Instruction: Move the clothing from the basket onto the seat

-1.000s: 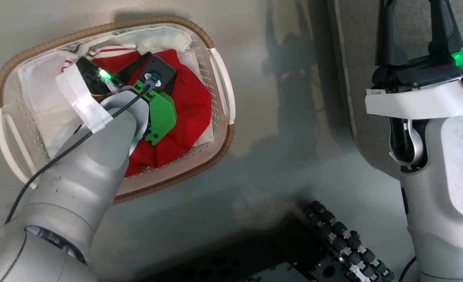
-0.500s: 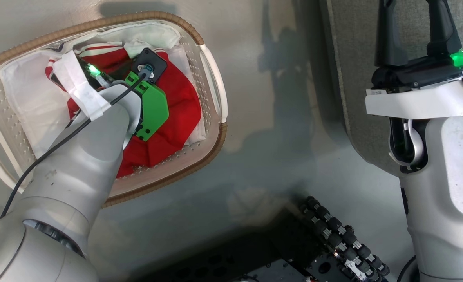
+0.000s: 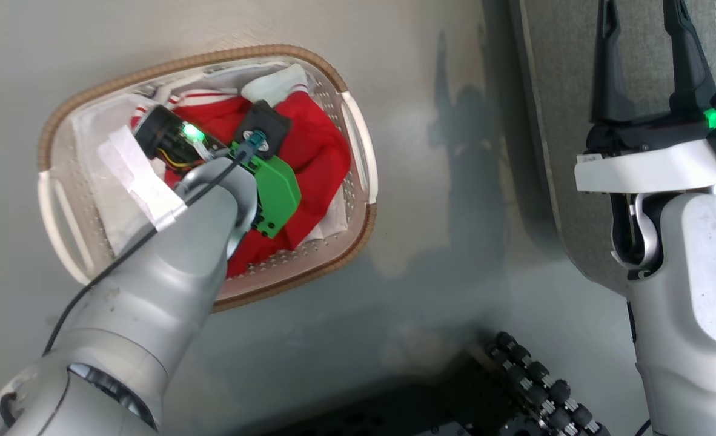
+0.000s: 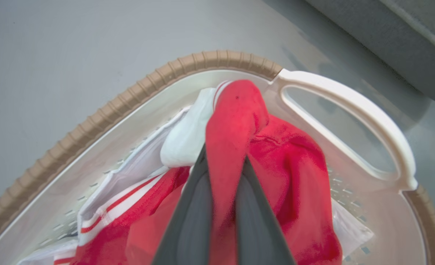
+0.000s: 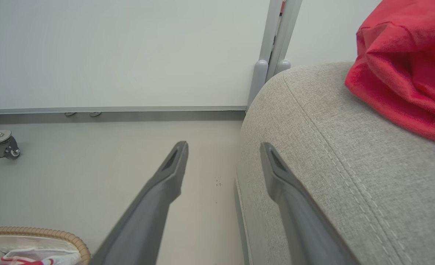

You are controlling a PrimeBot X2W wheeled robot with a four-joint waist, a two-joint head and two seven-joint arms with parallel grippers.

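Observation:
The cream basket [image 3: 358, 142] with a brown woven rim stands on the floor at upper left. Red clothing [image 3: 318, 154] with white stripes lies bunched inside it. My left arm reaches down into the basket. In the left wrist view my left gripper [image 4: 225, 165] is shut on a raised fold of the red clothing [image 4: 236, 121], near the basket's handle [image 4: 350, 103]. My right gripper [image 3: 646, 54] stands open and empty over the edge of the grey seat [image 3: 567, 121]. Another piece of red clothing [image 5: 405, 73] lies on the seat [image 5: 331, 154].
A white cloth lining [image 3: 106, 194] covers the basket's left side. My base with its black rollers [image 3: 540, 387] sits at the bottom. A white wall panel, a post [image 5: 276, 44] and a caster [image 5: 6, 147] stand beyond the seat. Bare floor lies between basket and seat.
My left gripper has gone from open to shut, pinching a fold of the red clothing. The head camera has shifted, so the basket sits differently in view. The right arm has held still.

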